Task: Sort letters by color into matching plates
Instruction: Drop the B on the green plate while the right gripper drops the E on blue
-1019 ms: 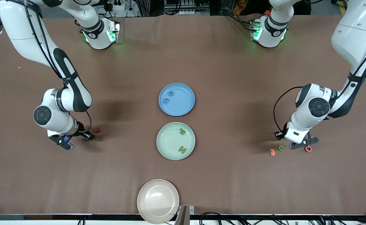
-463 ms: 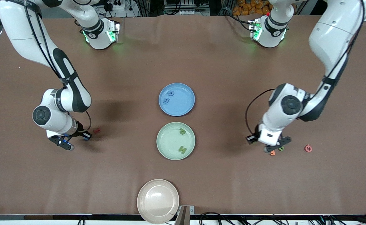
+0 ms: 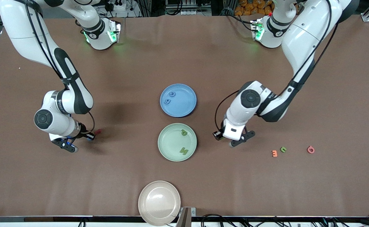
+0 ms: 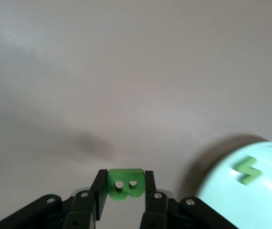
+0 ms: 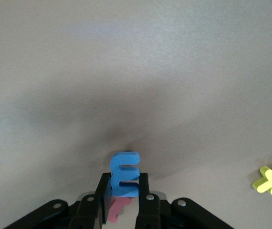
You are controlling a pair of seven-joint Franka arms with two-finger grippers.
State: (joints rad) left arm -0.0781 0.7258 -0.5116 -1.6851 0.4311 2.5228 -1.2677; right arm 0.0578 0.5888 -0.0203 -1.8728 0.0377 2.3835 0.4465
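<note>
green letter (image 4: 124, 183) in left hand (image 4: 122, 194)

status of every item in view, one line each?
left gripper: shut on green letter B, near the green plate
right gripper: shut on blue letter E
blue plate: two blue letters inside
green plate: two green letters inside
beige plate: holds nothing
green letter on table: loose, unsorted

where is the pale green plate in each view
Front view: pale green plate at the table's middle, nearer the camera than the blue plate.
Left wrist view: partly in view, cut by the picture's edge.
Right wrist view: not in it.
Shared landmark: green zigzag letter lying on it.
</note>
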